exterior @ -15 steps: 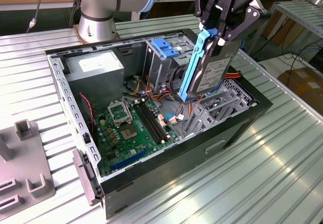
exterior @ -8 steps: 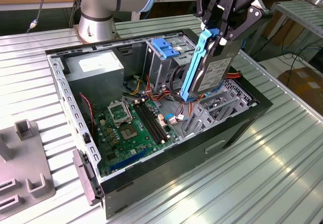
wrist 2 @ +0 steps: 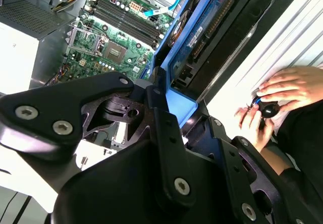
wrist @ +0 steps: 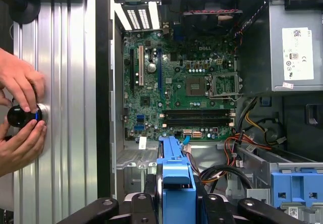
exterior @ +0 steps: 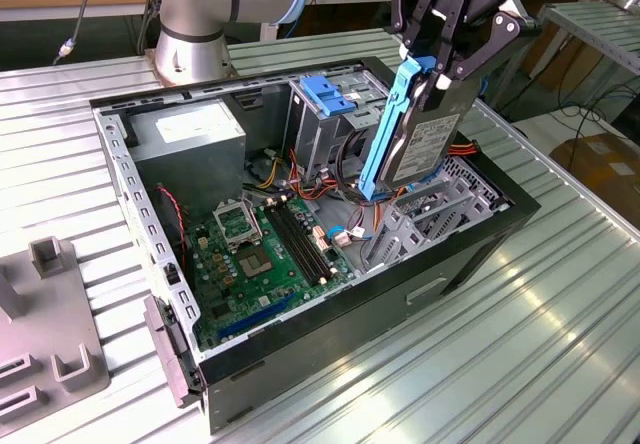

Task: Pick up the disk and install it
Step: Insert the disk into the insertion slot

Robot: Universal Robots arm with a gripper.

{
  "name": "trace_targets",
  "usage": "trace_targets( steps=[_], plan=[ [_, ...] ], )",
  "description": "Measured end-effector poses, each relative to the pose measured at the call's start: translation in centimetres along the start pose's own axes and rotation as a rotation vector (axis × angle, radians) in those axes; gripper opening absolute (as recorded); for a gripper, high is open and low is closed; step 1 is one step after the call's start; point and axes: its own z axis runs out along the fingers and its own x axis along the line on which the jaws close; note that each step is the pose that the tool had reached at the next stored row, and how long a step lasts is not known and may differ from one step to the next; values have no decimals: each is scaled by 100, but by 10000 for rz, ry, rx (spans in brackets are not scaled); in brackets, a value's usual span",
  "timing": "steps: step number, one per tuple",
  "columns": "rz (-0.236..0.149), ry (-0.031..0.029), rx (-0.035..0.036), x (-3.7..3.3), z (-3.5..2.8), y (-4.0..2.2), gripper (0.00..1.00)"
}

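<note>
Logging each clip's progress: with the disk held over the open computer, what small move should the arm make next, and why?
Probably a slow, short descent, straight down. The pincer is shut on the disk, which hangs tilted in the air above the grey metal bay inside the computer case, not touching it. Wires lie close beside the bay, so going slowly seems safer.

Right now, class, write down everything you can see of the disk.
The disk is a flat silver-grey metal slab with a white label, clipped in a bright blue plastic frame. It hangs tilted, almost on end, above the open computer case. The gripper clamps its top end. Whether its lower end touches anything is unclear.
</note>
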Motion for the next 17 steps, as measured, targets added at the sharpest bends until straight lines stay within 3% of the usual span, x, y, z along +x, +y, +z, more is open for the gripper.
trace_targets(
  steps=[8, 13, 17],
  plan=[
    [0, 3, 0, -1, 1, -31, 37],
    [0, 3, 0, -4, 9, -203, 37],
    [-8, 3, 0, -3, 26, -230, 37]
  ],
)
